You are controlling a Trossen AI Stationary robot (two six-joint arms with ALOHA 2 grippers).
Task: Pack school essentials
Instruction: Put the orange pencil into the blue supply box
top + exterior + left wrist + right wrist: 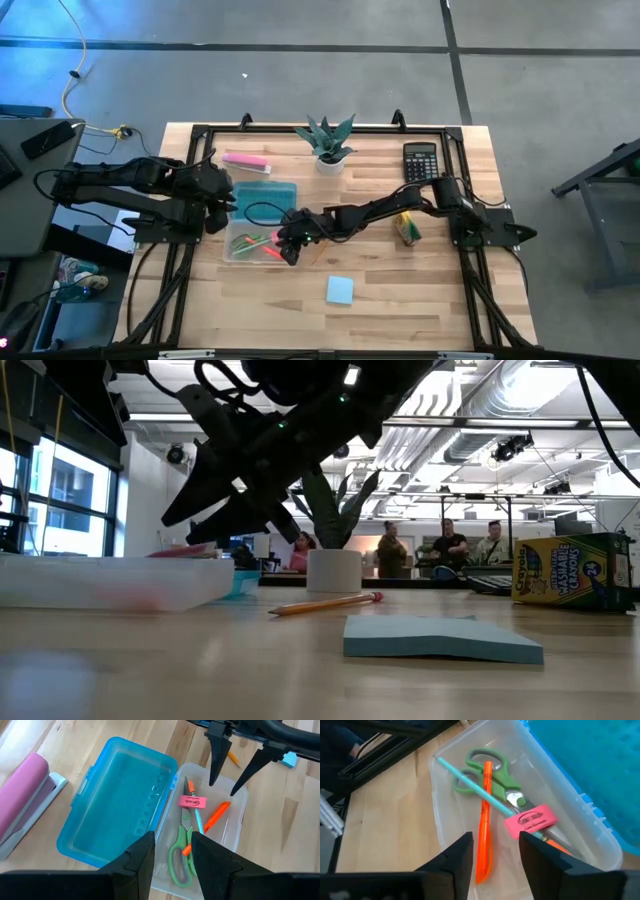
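A clear plastic box (238,256) stands left of the table's middle, its blue lid (117,805) open flat beside it. Inside lie green-handled scissors (490,772), a teal pencil (470,785), an orange-red pen (485,825) and a pink eraser (529,820). My right gripper (222,789) hangs open just above the box's right end, over the pen's end, with nothing between its fingers. My left gripper (172,840) stands open higher up, over the seam between lid and box. A blue sticky-note pad (339,290), an orange pencil (325,603) and a crayon box (407,228) lie on the table.
A potted plant (327,145) and a black calculator (420,160) stand near the far edge, and a long pink bar (245,160) lies beyond the lid. People stand in the room behind the table. Bare wood lies along the near edge around the pad.
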